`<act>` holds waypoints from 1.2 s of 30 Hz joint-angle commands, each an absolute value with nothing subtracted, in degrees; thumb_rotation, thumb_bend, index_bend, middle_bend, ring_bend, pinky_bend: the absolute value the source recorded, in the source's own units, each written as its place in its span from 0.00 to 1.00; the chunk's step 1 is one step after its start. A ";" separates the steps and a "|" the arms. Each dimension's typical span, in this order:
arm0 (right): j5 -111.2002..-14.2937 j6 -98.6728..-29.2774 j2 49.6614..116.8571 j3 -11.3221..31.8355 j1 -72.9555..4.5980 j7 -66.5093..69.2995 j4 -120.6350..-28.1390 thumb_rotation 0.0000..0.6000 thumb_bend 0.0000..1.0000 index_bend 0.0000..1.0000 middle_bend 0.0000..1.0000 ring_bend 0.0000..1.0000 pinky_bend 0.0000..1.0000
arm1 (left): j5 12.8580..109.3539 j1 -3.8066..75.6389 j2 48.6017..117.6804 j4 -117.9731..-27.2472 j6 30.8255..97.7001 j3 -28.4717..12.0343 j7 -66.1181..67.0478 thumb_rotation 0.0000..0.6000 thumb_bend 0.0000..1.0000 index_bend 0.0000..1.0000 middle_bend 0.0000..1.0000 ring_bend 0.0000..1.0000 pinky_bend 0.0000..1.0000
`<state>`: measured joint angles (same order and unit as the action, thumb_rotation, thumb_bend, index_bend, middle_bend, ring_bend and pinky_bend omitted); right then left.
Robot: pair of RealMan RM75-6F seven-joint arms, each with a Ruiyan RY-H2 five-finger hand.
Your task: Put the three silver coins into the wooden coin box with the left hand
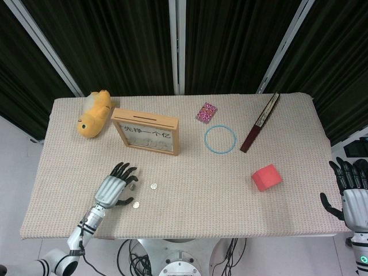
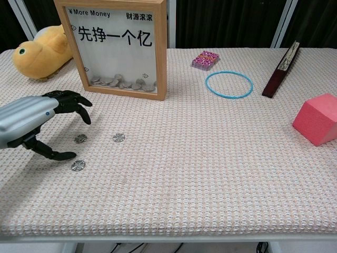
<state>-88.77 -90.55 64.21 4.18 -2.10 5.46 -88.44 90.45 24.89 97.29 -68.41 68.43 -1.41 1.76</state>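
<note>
Three silver coins lie on the woven cloth: one (image 2: 119, 137) to the right, one (image 2: 80, 138) in the middle, one (image 2: 78, 165) nearest the front. The head view shows the right coin (image 1: 153, 186) and the front coin (image 1: 136, 204). My left hand (image 2: 37, 118) hovers low just left of them, fingers spread and curved over the middle coin, thumb near the front coin, holding nothing. The wooden coin box (image 1: 146, 131) stands upright behind, with a slot on top and coins visible through its glass front (image 2: 118, 47). My right hand (image 1: 352, 192) hangs open beyond the table's right edge.
A yellow plush toy (image 1: 95, 113) lies left of the box. A pink packet (image 1: 206, 112), a blue ring (image 1: 205, 139) and a dark folded fan (image 1: 260, 122) lie at the back right. A red block (image 1: 266, 177) sits at the right.
</note>
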 commanded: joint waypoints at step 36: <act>-87.90 -89.38 64.59 4.36 -2.32 5.97 -87.54 1.00 0.31 0.00 0.00 0.00 0.00 | 88.01 25.33 97.84 -66.89 67.74 -0.47 1.76 1.00 0.26 0.42 0.13 0.00 0.06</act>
<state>-87.89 -89.37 64.60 4.36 -2.32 5.97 -87.54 88.00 25.32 97.84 -66.89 67.74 -0.46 1.77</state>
